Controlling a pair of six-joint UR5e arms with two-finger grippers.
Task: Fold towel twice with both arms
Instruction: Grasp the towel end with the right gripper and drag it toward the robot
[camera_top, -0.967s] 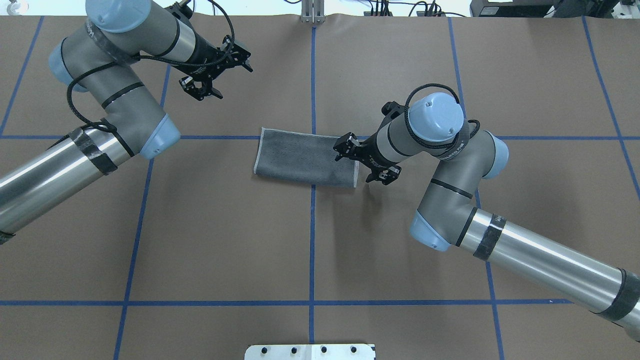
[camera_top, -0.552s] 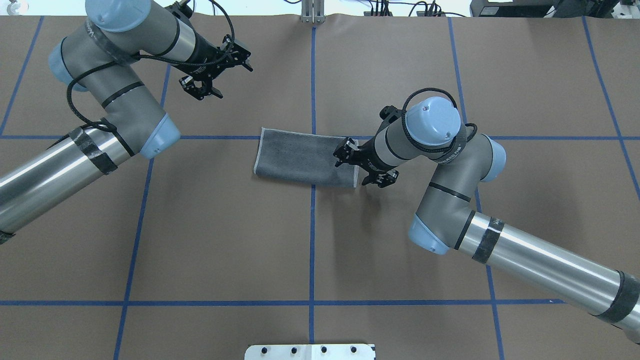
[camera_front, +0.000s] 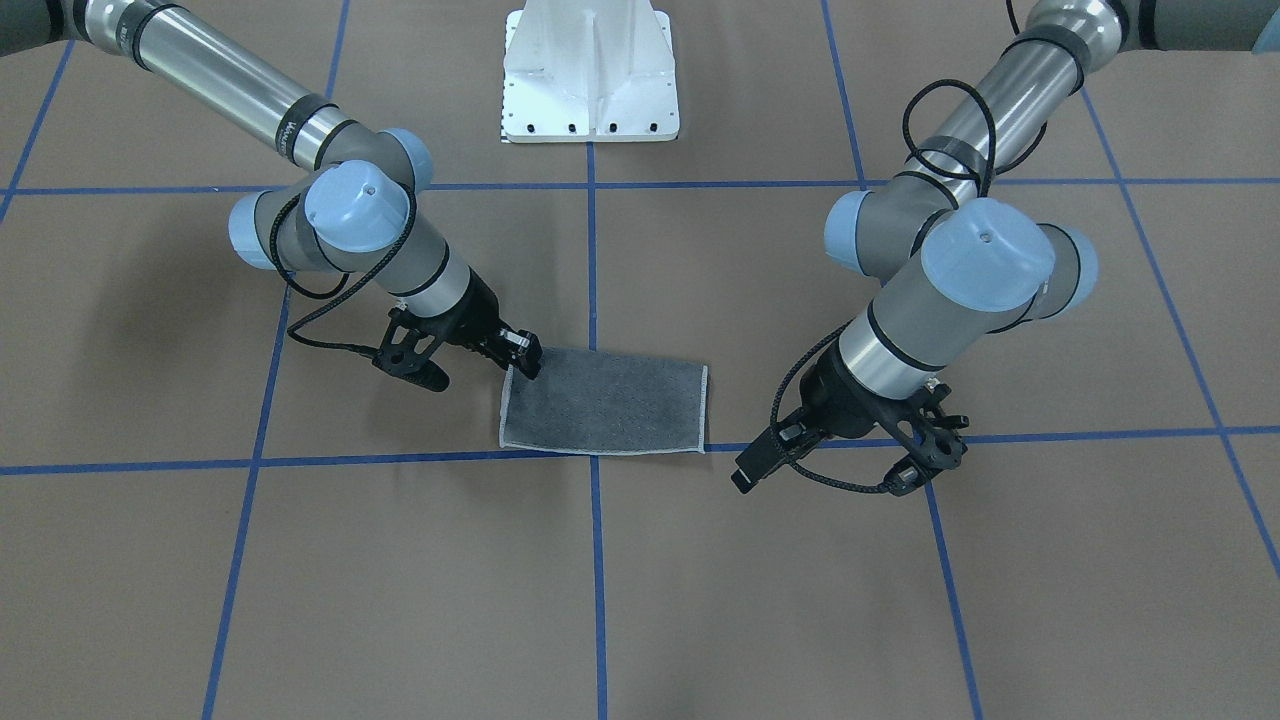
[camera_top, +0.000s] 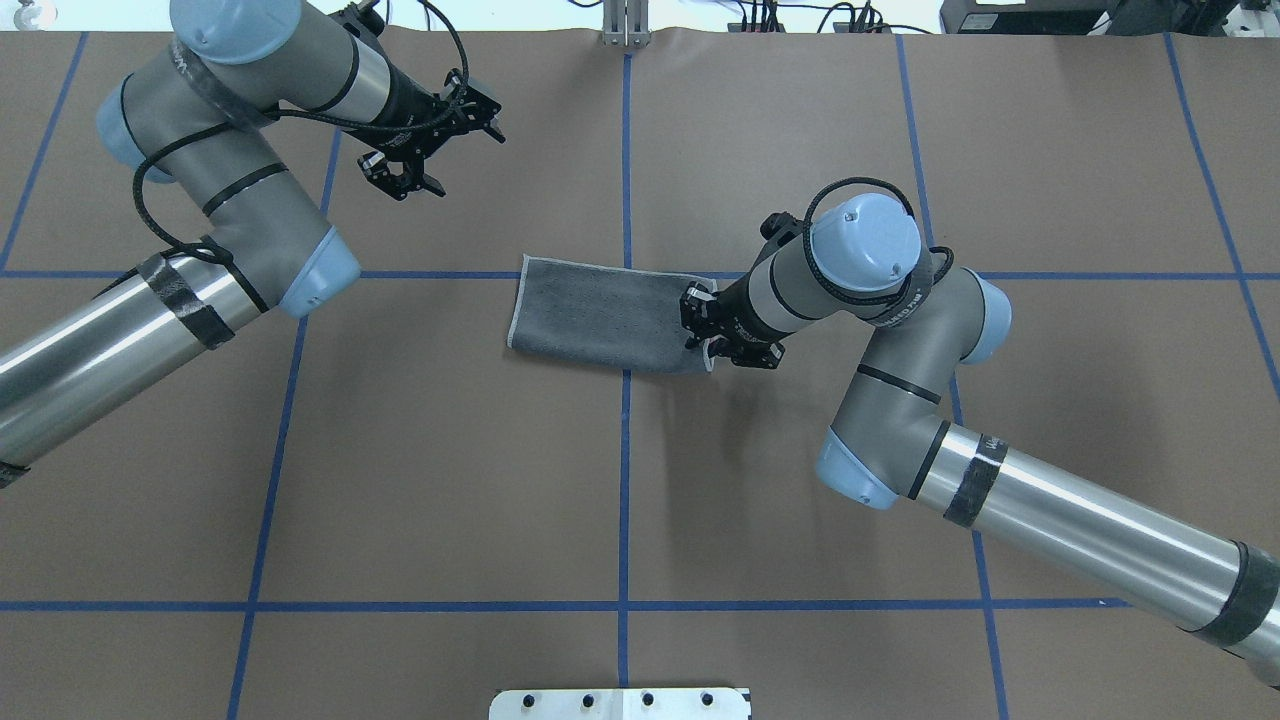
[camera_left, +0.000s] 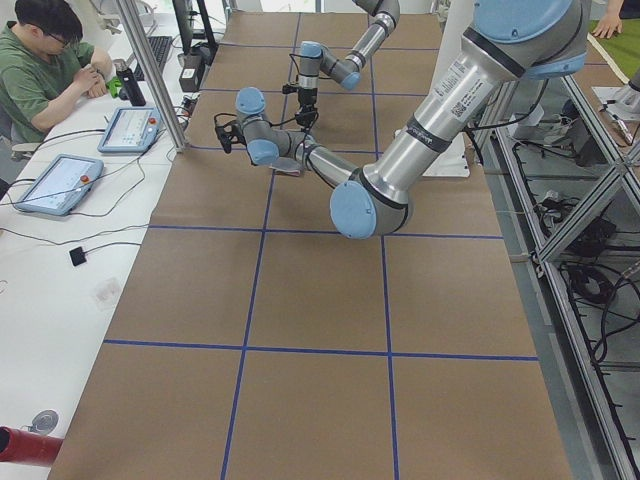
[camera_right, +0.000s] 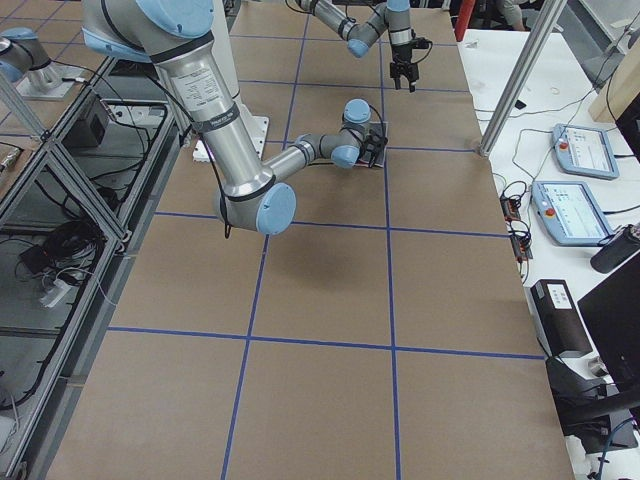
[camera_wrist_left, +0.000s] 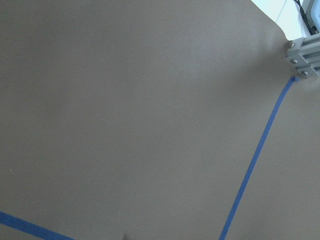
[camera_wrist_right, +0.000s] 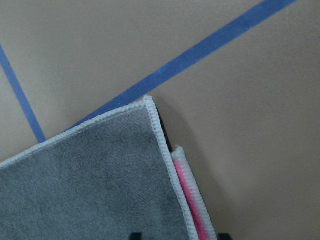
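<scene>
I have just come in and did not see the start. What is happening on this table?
A towel is being folded by machine. It lies flat on the table, already folded once, grey side up; the right wrist view shows a pink strip of the lower layer at one edge. The right gripper is down at the short end of the towel nearest to it, jaws apart astride that edge, not yet closed on it. The left gripper is open and hangs over the table, well apart from the towel.

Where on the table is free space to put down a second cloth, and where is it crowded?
The near half of the table, between the towel and the white base plate, is bare. Crowded: the towel's right end, where the right gripper sits; the left gripper hangs far-left.
</scene>
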